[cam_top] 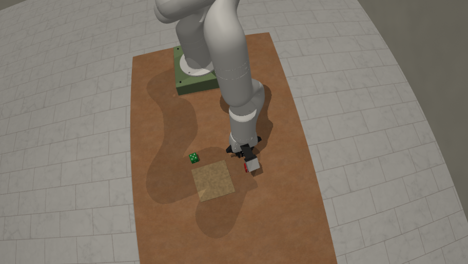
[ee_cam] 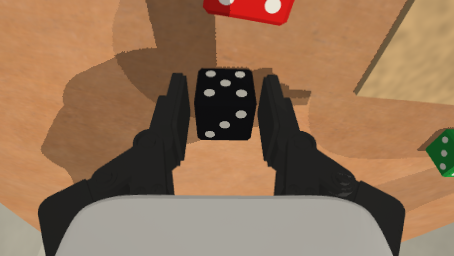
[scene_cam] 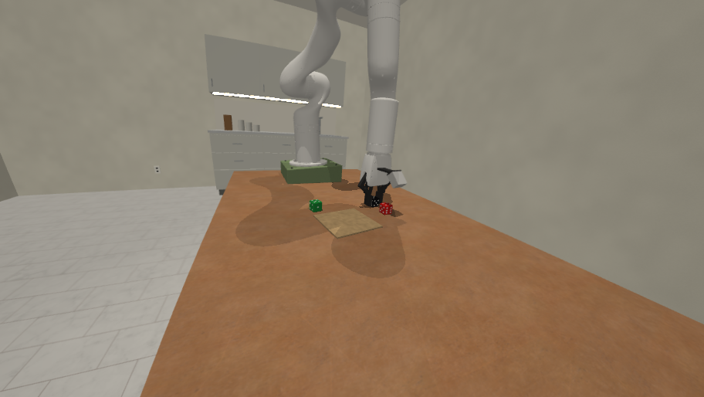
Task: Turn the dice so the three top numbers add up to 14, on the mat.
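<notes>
Only my wrist view shows my pincer [ee_cam: 225, 112] standing apart around the black die [ee_cam: 225, 104], narrow gaps each side.

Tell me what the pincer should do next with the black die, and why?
Probably close. The pincer already straddles the black die, one finger on each side with small gaps, so it holds nothing yet. The die lies on the table, off the mat, so it must be gripped before it can be turned and moved.
</notes>
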